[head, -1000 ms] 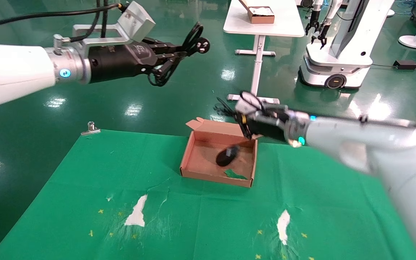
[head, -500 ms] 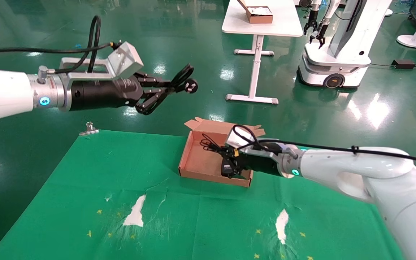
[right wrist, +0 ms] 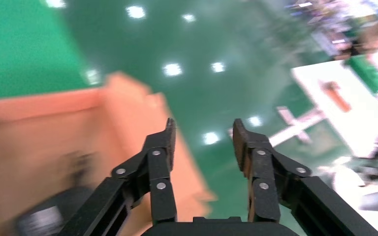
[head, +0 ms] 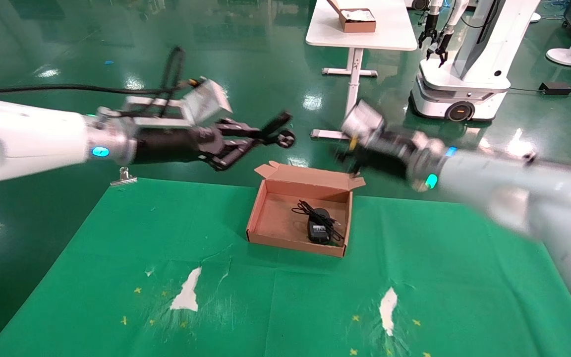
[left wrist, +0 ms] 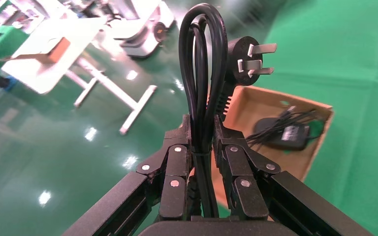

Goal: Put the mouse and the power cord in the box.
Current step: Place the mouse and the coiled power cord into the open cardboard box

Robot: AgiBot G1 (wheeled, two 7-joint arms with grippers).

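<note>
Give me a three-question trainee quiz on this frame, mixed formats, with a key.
1. True or false: the mouse lies inside the box.
2. The left gripper grips: A) the mouse B) the power cord C) nothing.
3. Fill in: the right gripper is raised behind the box with its fingers ____.

Key: 1 true; 2 B; 3 open, holding nothing.

A green cloth (head: 117, 277), torn in patches, covers the table; the box (head: 260, 218) sits on it.
</note>
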